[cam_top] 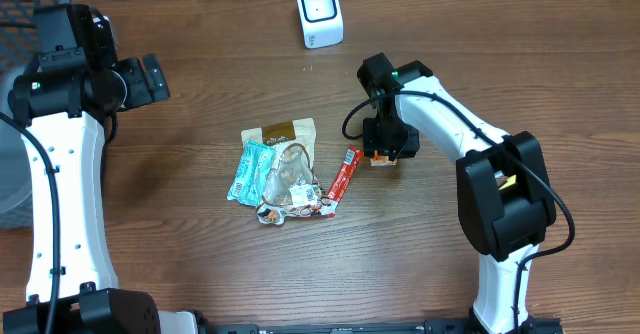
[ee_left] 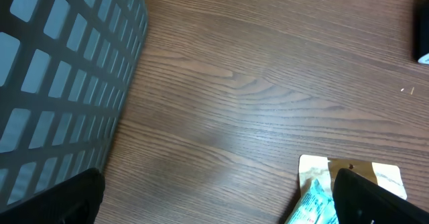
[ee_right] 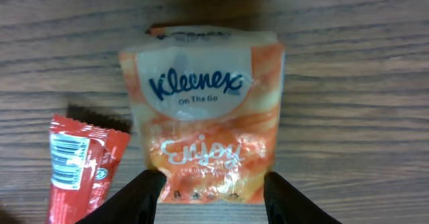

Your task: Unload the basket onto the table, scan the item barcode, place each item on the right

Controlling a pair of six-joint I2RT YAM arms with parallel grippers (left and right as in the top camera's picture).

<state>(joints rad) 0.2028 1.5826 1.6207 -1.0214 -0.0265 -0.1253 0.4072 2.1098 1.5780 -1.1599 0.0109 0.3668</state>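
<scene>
An orange Kleenex tissue pack (ee_right: pixel 208 110) lies label-up over the wooden table, just right of a red snack bar (ee_right: pixel 77 170). My right gripper (ee_right: pixel 214 180) is part open at the pack's near end, with one finger by each side edge. From above, that gripper (cam_top: pixel 385 144) covers most of the pack (cam_top: pixel 381 160). The white scanner (cam_top: pixel 319 12) stands upright at the table's far edge. My left gripper (cam_top: pixel 150 79) hangs open over bare wood at the left, its fingers (ee_left: pixel 375 197) wide apart with nothing between them. No barcode on the pack shows.
A pile of snack packets (cam_top: pixel 280 169) lies mid-table, with the red bar (cam_top: pixel 344 174) at its right edge. A grey mesh basket (ee_left: pixel 60 70) stands at the far left. Bare wood runs between the pile and the scanner.
</scene>
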